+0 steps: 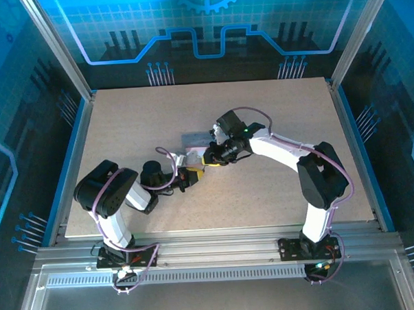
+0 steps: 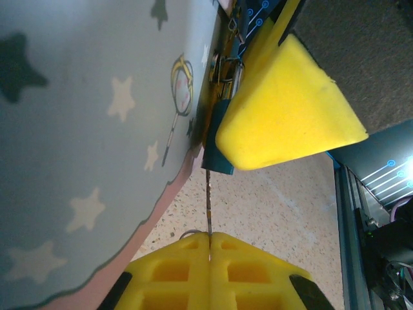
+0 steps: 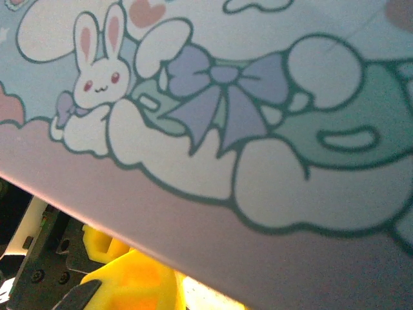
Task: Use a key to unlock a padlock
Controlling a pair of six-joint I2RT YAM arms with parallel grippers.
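Yellow fingers (image 2: 174,271) of the left gripper (image 2: 210,240) are pressed together on the key (image 2: 209,200), whose blade is seen meeting the padlock (image 2: 215,160) just ahead, beside the tin (image 2: 77,129); one right gripper (image 1: 212,157) finger is laid against the padlock, but whether it is clamped cannot be told

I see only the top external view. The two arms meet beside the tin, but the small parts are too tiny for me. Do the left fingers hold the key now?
Observer: Yes, the left fingers are shut on the thin key.
Operator: Where does the key point?
Observer: Its far end meets the edge of the padlock body.
Operator: And the right arm?
Observer: One yellow right finger lies against the padlock, beside the star-printed tin.
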